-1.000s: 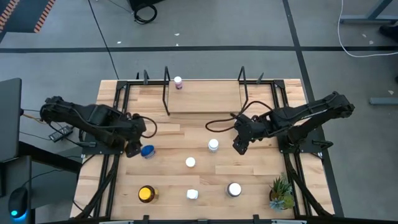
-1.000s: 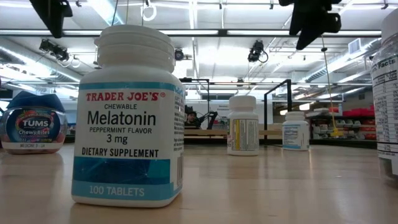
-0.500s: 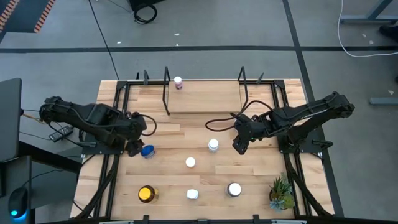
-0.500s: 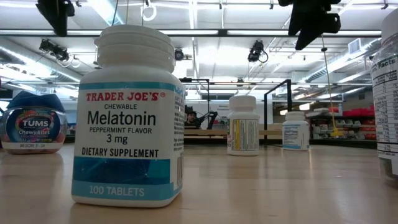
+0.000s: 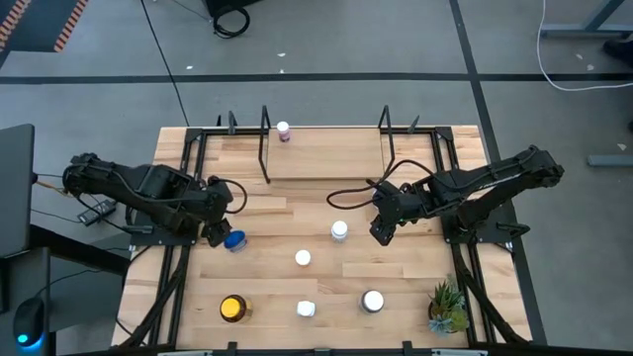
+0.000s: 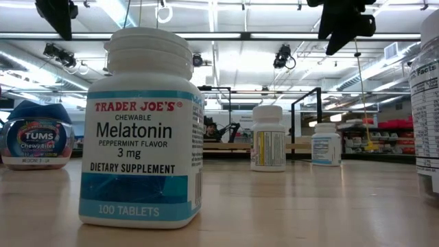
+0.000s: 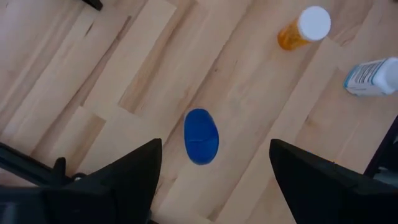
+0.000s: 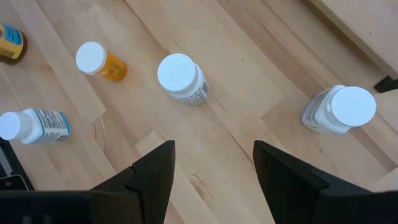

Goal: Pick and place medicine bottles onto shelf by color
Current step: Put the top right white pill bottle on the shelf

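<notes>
Claw work here is all about lining up: the left claw (image 7: 211, 180) hangs right above the blue-lidded Tums bottle (image 7: 201, 136), fingers spread wide with nothing in them, and the bottle stands upright on the counter (image 5: 287, 213) near its left side. I'd say the step in hand is grabbing that one. Best bet is to come straight down so the blue lid sits dead centre between the fingers, and not close until they're well past the lid and on the body, since it looks squat and rounded and could slip out. The right claw (image 8: 211, 174) waits over the middle of the counter, also open and empty, near a white-capped bottle (image 5: 339, 230). The shelf (image 5: 326, 153) at the far edge has one small white-capped bottle (image 5: 284, 130) on it already, so there's plenty of room.
</notes>
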Motion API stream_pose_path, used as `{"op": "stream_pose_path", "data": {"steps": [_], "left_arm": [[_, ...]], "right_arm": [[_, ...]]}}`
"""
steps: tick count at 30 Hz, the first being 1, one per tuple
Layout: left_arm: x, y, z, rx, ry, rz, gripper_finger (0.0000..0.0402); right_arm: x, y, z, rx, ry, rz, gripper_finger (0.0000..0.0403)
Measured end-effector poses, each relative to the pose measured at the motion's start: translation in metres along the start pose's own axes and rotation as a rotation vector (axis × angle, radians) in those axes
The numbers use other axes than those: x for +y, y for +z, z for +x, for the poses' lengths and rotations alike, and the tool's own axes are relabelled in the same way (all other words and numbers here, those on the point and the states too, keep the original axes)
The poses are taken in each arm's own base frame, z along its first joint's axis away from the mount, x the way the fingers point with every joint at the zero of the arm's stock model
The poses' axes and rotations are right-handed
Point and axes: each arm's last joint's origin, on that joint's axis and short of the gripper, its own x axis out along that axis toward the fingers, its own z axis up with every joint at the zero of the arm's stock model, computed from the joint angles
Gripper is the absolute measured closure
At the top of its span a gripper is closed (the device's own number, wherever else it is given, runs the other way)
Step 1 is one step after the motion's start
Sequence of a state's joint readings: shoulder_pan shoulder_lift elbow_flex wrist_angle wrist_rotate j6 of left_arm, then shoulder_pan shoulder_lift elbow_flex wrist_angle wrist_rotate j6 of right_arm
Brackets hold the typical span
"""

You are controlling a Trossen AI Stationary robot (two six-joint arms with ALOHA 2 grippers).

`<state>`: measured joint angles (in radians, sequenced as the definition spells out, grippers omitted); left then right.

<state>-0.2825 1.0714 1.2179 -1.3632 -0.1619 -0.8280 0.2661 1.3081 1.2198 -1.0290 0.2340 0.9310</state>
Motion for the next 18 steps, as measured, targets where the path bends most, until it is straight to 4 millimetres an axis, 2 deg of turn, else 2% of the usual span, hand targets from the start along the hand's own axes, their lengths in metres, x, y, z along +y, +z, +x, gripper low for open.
{"op": "stream_pose_path", "data": {"steps": [18], "left_arm": [[-0.0003, 0.0003, 0.0005, -0.002, 0.005, -0.084, 0.0100]], "right_arm": [[-0.0001, -0.0001, 0.0000, 0.000, 0.000, 0.000, 0.0179]]}}
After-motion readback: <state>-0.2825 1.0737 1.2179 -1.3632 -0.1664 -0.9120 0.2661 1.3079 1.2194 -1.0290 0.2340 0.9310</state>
